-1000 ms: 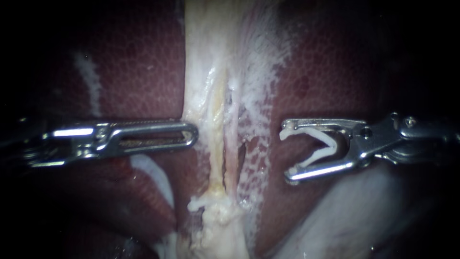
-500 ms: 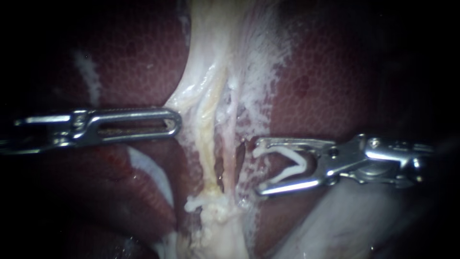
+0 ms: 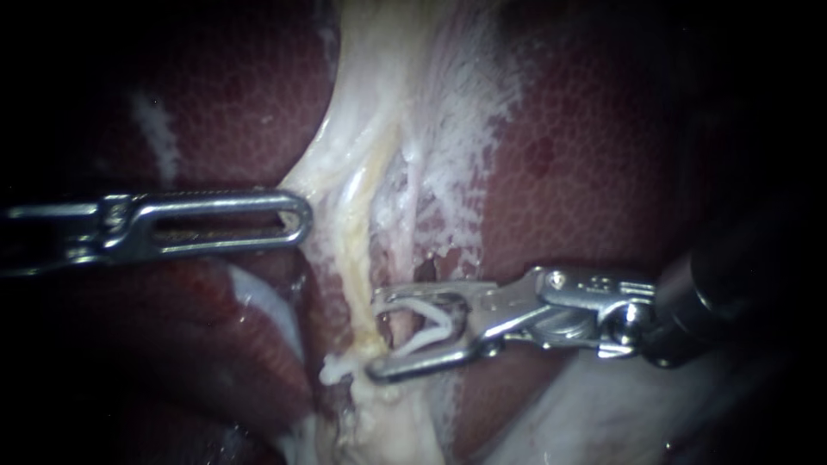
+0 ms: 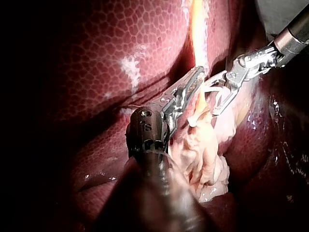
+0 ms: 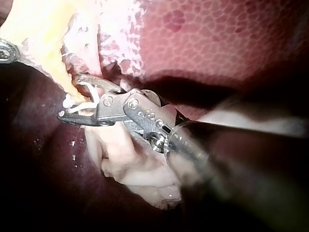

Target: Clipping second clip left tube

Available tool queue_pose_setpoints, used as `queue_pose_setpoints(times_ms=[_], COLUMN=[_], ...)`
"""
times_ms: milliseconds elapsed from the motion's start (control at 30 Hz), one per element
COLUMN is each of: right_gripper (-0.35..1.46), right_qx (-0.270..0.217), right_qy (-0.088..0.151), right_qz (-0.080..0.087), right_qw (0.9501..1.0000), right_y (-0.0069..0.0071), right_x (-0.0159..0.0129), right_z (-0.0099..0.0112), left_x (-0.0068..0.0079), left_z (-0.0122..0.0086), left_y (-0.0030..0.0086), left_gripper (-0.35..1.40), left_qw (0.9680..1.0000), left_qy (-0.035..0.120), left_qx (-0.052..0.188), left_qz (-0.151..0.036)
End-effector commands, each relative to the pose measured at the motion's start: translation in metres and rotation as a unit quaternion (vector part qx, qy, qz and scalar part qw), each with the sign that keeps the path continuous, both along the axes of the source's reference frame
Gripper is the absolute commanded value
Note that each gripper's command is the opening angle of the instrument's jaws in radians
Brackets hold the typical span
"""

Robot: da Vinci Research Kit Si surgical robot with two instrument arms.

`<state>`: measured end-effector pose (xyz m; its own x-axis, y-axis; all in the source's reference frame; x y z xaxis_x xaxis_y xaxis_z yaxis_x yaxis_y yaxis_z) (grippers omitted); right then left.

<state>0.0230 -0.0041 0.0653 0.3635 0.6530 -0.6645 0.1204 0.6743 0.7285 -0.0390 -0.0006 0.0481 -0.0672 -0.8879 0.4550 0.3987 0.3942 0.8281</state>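
Left instrument (image 3: pixel 293 220): pincer clamped on pale tissue (image 3: pixel 332 168), pulling it sideways, likely to stretch the tubes apart.
Left tube (image 3: pixel 357 275): yellowish, mid-scene, taut, just beside the right pincer's tips.
Clip (image 3: pixel 435 330): white open V, around a pink strand; whether it spans the left tube is unclear.
Right instrument (image 3: pixel 376 334): pincer wide apart, gripping the clip from both sides, not yet squeezed.

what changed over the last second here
The right instrument, carrying the open white clip, moved left and down until its jaws straddle a tube. The left instrument drew back to the left, pulling the pale tissue it grips along with it. Unchanged: the clip is still open, the left jaws keep their hold, and the liver lies as before.
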Motion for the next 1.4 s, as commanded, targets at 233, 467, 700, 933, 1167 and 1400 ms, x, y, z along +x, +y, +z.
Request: queue_pose_setpoints(times_ms=[233, 467, 700, 933, 1167, 1400], right_gripper=[0.56, 0.48, 0.48, 0.47, 0.43, -0.22], right_qx=[0.029, 0.053, 0.056, 0.058, 0.06, 0.079], right_qy=[0.0, 0.01, 0.017, 0.016, 0.006, -0.024], right_qz=[-0.008, -0.034, -0.045, -0.044, -0.049, -0.053], right_qw=[0.9995, 0.998, 0.9973, 0.9972, 0.997, 0.9952], right_y=[-0.0006, -0.0009, -0.0007, -0.0004, -0.0006, -0.0002], right_x=[0.0008, 0.0014, 0.0035, 0.0047, 0.0048, 0.0045], right_z=[-0.0008, -0.0013, -0.0012, -0.0007, -0.0001, 0.0004], left_x=[0.0003, 0.0005, 0.0005, 0.0004, 0.0004, 0.0003], left_z=[0.0006, 0.0011, 0.0012, 0.0012, 0.0012, 0.0012], left_y=[0.0002, 0.0005, 0.0005, 0.0004, 0.0004, 0.0004], left_gripper=[-0.35, -0.35, -0.35, -0.35, -0.35, -0.35], left_qw=[1.0, 1.0, 1.0, 1.0, 1.0, 1.0], left_qy=[0.001, 0.002, 0.002, 0.002, 0.002, 0.002], left_qx=[0.0, -0.001, -0.001, -0.001, -0.001, -0.001], left_qz=[-0.001, -0.002, -0.002, -0.002, -0.002, -0.002])
